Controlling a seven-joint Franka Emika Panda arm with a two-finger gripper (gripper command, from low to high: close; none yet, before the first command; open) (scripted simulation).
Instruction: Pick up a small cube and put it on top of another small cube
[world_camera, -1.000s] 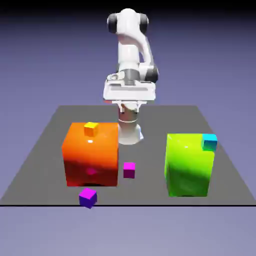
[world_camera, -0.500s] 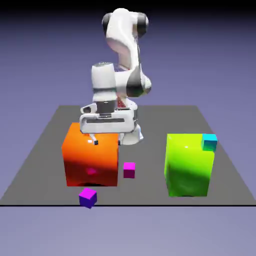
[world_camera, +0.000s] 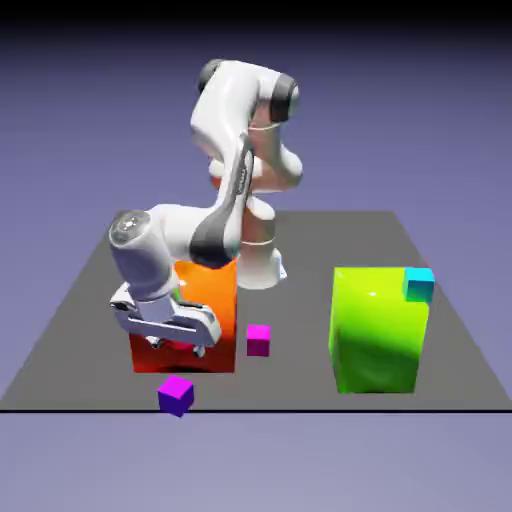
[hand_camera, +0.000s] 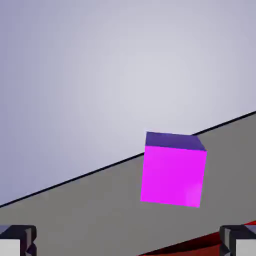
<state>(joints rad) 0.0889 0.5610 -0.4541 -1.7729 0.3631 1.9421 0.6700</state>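
Hovering with our tool (world_camera: 174, 350) spread and empty, we had the violet cube (world_camera: 176, 396) ungrasped beneath it, stacking undone.

Orange-red block (world_camera: 217, 310), green block (world_camera: 376, 330), dark tabletop (world_camera: 300, 380)
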